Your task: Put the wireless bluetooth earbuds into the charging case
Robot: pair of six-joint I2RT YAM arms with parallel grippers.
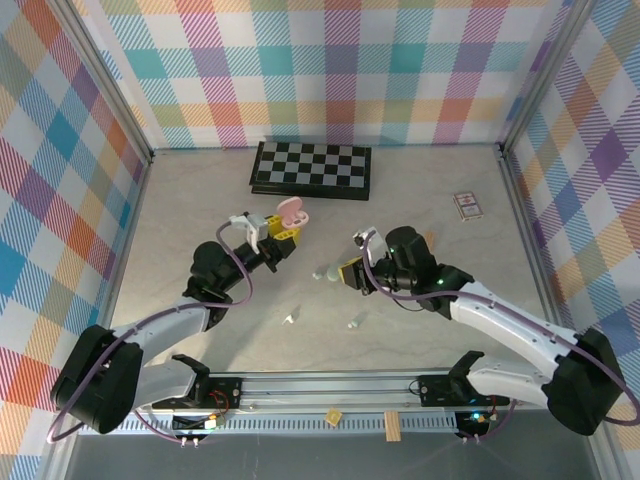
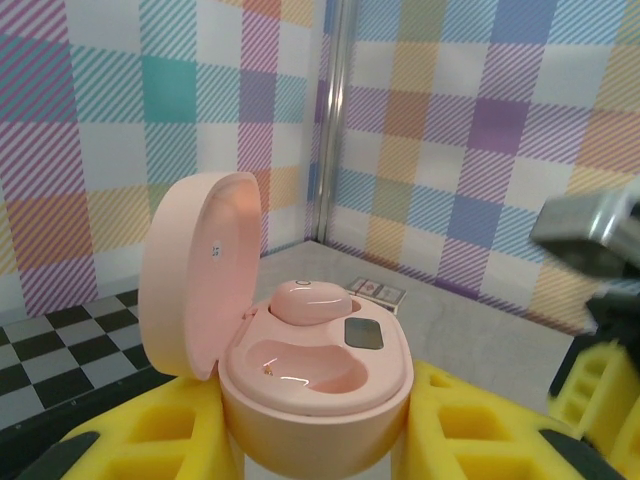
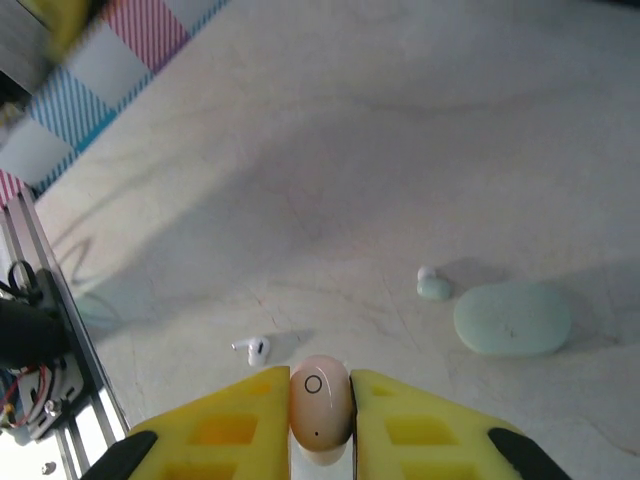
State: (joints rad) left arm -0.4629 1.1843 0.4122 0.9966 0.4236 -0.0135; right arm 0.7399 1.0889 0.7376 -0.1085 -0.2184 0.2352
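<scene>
The pink earbud is pinched end-out between the nearly shut right fingers, just right of the pink case, which is clamped lid-open in the left fingers with one well empty beside a seated earbud.

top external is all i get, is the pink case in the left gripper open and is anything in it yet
Observer: Yes. On the left wrist view the pink case has its lid up, with one pink earbud seated in the far well; the near well is empty.
Operator: what's the right gripper got
Observer: On the right wrist view the right gripper is shut on a second pink earbud, pinched between its yellow pads.
Operator: is the mint case open
Observer: No, the mint case lies shut, a mint earbud loose beside it.
</scene>
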